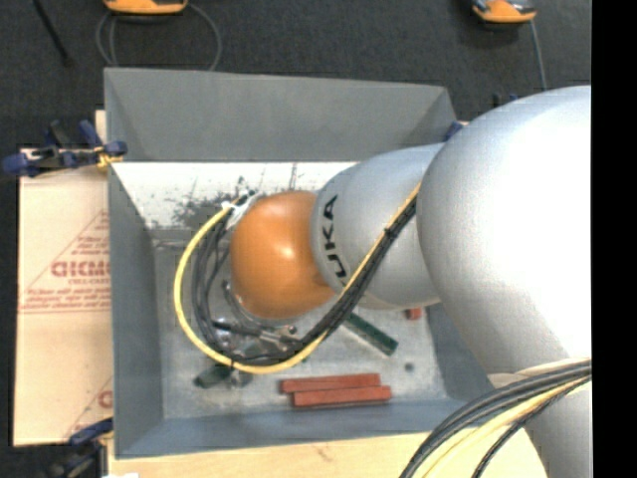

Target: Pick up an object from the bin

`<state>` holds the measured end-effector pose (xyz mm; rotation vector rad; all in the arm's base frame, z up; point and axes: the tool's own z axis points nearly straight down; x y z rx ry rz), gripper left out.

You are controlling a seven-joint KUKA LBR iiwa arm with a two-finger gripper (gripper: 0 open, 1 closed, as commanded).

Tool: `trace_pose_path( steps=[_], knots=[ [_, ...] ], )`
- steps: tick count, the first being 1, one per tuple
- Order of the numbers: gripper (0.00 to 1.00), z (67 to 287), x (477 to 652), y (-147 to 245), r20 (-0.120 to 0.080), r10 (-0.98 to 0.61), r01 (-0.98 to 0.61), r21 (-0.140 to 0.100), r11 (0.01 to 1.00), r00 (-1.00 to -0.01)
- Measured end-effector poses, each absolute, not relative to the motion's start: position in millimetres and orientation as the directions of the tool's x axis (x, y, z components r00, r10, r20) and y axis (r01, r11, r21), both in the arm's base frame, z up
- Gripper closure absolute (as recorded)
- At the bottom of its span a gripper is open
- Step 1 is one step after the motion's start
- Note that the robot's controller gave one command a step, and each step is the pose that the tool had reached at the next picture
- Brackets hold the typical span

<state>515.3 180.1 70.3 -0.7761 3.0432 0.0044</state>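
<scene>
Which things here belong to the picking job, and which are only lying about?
Job: tool, low in the bin, at its left front; small dark green piece nearest it.
Lying about: two red-brown bars at the front; green bar; small red bit.

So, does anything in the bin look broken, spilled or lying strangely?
Nothing stands out. Two red-brown bars lie flat, side by side, near the front wall of the bin; a green strip lies flat beside the arm. Dark speckles on the back slope look like wear, not a spill.
</scene>
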Motion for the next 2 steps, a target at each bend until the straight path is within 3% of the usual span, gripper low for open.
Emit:
trace_pose_path(
  steps=[1,2],
  knots=[
    [1.0,181.9,587.2,162.1,-0.011,-0.687,-0.687,-0.007,0.727,-0.727],
    [1.0,238.1,588.3,166.4,-0.009,-0.711,-0.711,-0.006,0.703,-0.703]
  ],
)
